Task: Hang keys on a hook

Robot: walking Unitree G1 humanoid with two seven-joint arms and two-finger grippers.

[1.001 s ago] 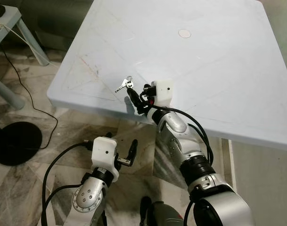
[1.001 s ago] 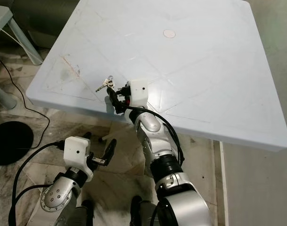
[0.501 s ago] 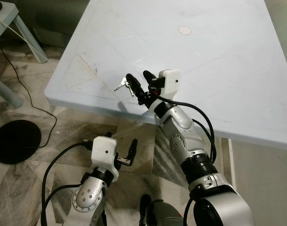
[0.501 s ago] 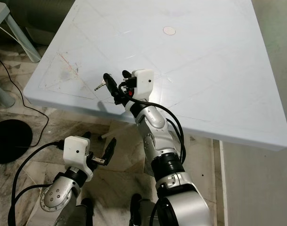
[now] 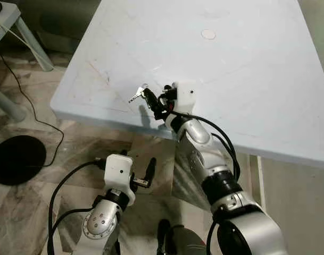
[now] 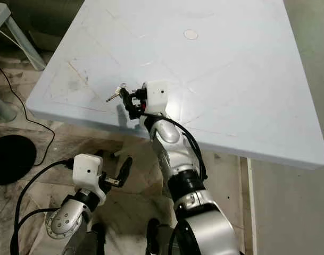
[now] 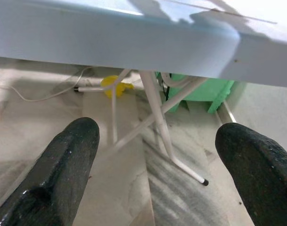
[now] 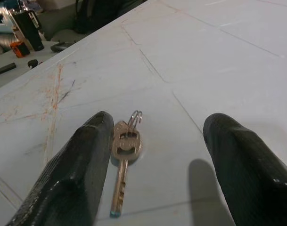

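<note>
keys (image 8: 123, 155): a brass-coloured key on a small ring, lying flat on the table (image 5: 247, 69) near its front-left corner.
right gripper (image 5: 157, 102): low over the table at the keys; jaws apart and straddling them. In the right wrist view one finger (image 8: 82, 165) sits just beside the key head, the other is well off to the far side. Contact with the key: cannot tell.
left gripper (image 5: 149, 171): below table height, off the front edge, over the floor; jaws apart, nothing between them.
table: pale blue-white plastic, scuffed with orange-brown scratches near the keys; small round plug (image 5: 208, 34) at the centre of the top.
under table: white metal legs (image 7: 157, 122), something yellow (image 7: 116, 84) and a green object (image 7: 204, 92) on the floor behind them.
floor (image 5: 23, 212): marbled tile.
left side: black round base (image 5: 15, 159) on the floor, a thin black cable (image 5: 31, 106) running to it, the corner of a second pale table (image 5: 7, 13).
containers: cannot tell what the green object is.
</note>
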